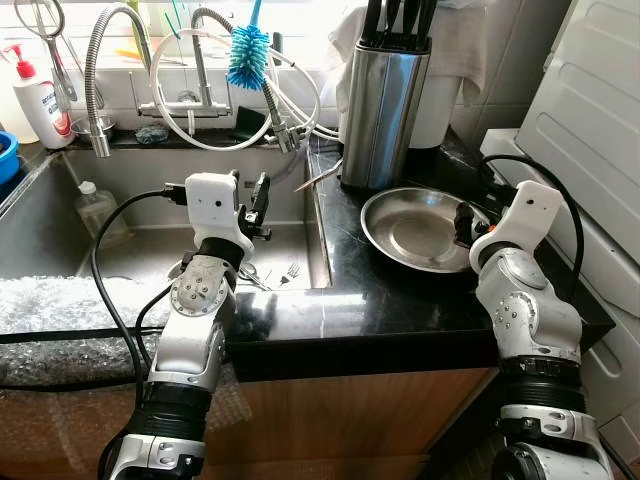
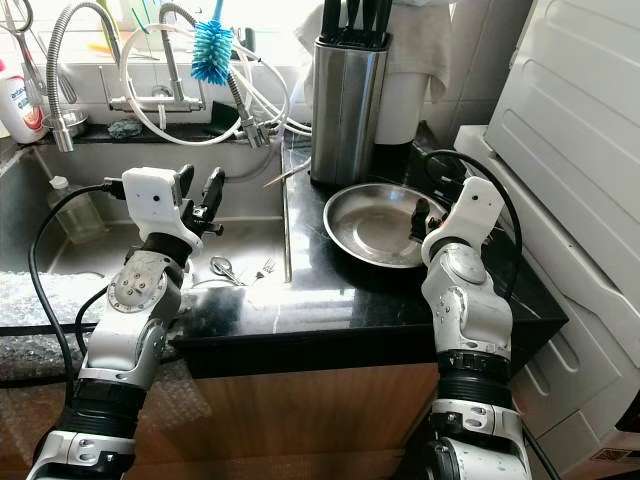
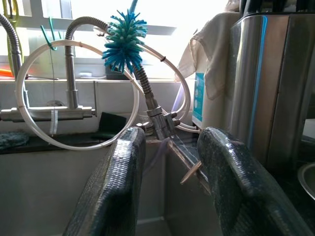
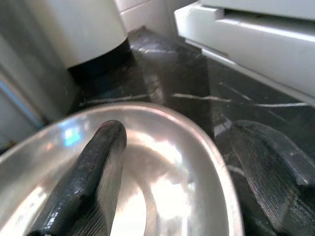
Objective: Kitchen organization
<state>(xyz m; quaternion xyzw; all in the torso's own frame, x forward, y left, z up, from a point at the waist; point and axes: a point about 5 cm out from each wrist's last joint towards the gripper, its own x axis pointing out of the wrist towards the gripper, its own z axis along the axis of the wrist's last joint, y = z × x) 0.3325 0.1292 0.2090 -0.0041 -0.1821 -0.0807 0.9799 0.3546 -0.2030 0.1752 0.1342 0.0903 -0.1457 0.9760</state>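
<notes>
Here the steel bowl [image 1: 410,228] sits on the black counter [image 1: 350,300], at 5 o'clock from the knife block [image 1: 383,105]. Right gripper [image 4: 172,167] spread, straddling its rim. Left gripper [image 3: 170,182] spread, above the sink [image 1: 150,240].

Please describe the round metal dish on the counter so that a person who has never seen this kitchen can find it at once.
Start at the black stone counter to the right of the sink. In front of the tall steel knife block lies the shallow steel dish, empty and shiny. It is the only low, round thing there, and the right end effector straddles its right rim.
</notes>
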